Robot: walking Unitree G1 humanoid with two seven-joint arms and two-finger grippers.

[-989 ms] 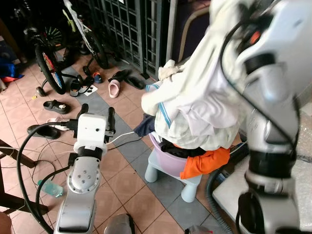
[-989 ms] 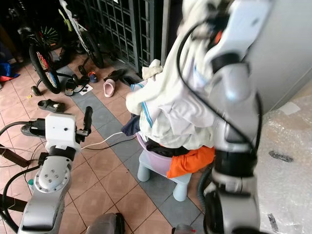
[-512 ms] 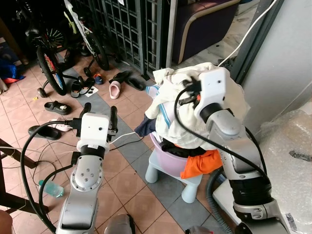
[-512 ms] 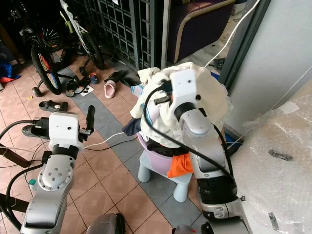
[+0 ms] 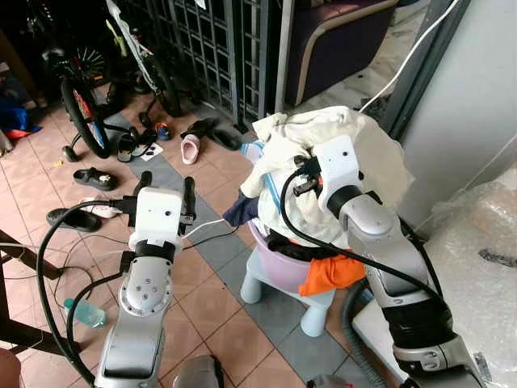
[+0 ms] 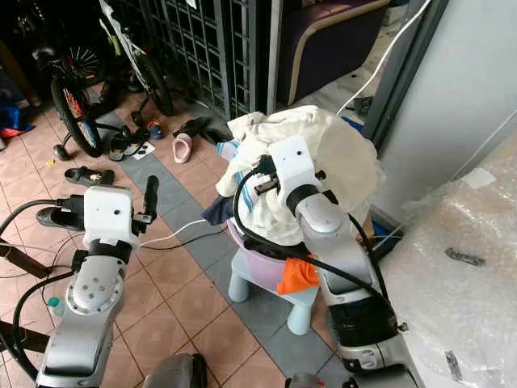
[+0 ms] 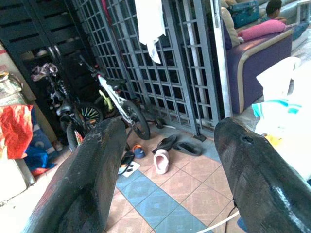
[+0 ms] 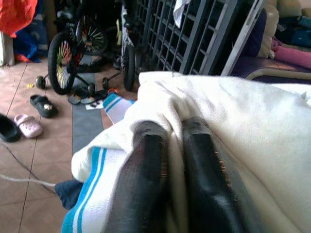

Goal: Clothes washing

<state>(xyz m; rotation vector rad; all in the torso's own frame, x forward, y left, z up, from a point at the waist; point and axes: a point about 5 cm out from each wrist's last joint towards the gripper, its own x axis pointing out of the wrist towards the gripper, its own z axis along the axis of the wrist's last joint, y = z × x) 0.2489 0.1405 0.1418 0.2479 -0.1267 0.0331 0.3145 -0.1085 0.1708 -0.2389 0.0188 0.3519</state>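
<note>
The right fingers [image 8: 167, 179] are pressed close together with a fold of the cream-white garment [image 8: 233, 116] pinched between them, at the top of the heaped laundry. In the head views the right gripper [image 5: 300, 176] sits buried in the front of that same cloth, its white wrist block just behind it. Directly under the fingers lies a white piece with turquoise stripes [image 8: 95, 194], and below that a dark blue item [image 5: 241, 212] hangs off the side of the heap. Lower still, an orange garment [image 5: 339, 273] spills over the rim of the lilac basket [image 5: 271, 263] that holds the pile; the basket stands on a pale blue stool [image 5: 311, 311] on the tiled floor [image 5: 210, 303].

The left fingers [image 7: 92, 179] stand wide apart with nothing between them, held up in the air well to the side of the laundry. The left gripper [image 5: 163, 192] points away toward a dark metal gate [image 7: 160, 63]. Beyond its fingers, on the floor, lie a pink clog [image 7: 161, 161] and dark sandals [image 7: 177, 144], with a bicycle [image 7: 114, 104] leaning by the gate. A white cloth [image 7: 149, 22] hangs on the gate's bars, and a purple sofa [image 7: 252, 53] shows past it. A white cable [image 5: 202, 229] runs across the tiles between the left arm and the stool.
</note>
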